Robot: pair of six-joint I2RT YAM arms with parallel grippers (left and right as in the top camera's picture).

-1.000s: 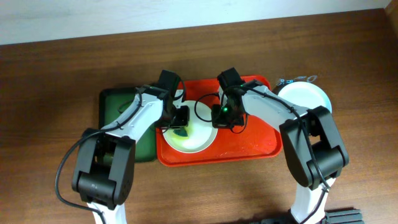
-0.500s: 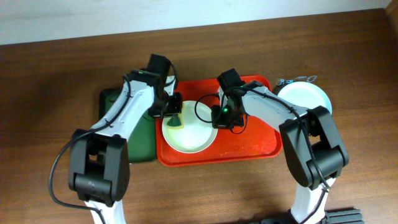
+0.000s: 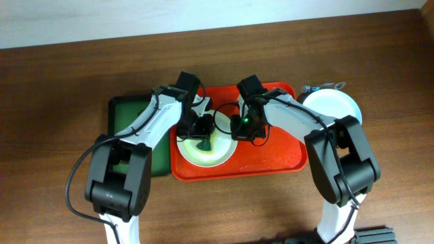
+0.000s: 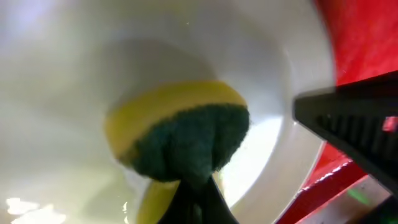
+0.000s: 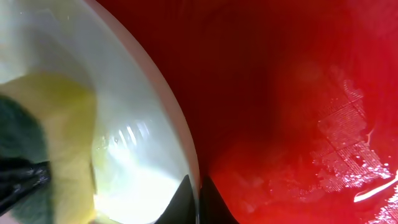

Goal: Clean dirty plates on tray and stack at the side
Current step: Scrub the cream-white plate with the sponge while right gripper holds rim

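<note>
One plate [image 3: 203, 154] on the tray [image 3: 271, 160] is pinched at the rim by the right gripper [image 5: 198, 194]. A second plate [image 3: 332, 106] is set beside the tray's far right corner. One sponge [image 4: 186, 142] is clamped by the left gripper [image 3: 201, 137].

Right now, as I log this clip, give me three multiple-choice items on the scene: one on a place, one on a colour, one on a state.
1. Where is the plate under the sponge? A on the red tray; B off the tray, at its right; C lifted clear.
2. What colours is the sponge? A pink and white; B yellow and green; C all blue.
3. How is the right hand? A open over the tray; B shut on the plate's rim; C holding the sponge.
Answers: 1 A, the plate lies inside the tray's rim. 2 B, the left hand grips yellow foam with a green pad. 3 B, its fingers pinch the rim.
</note>
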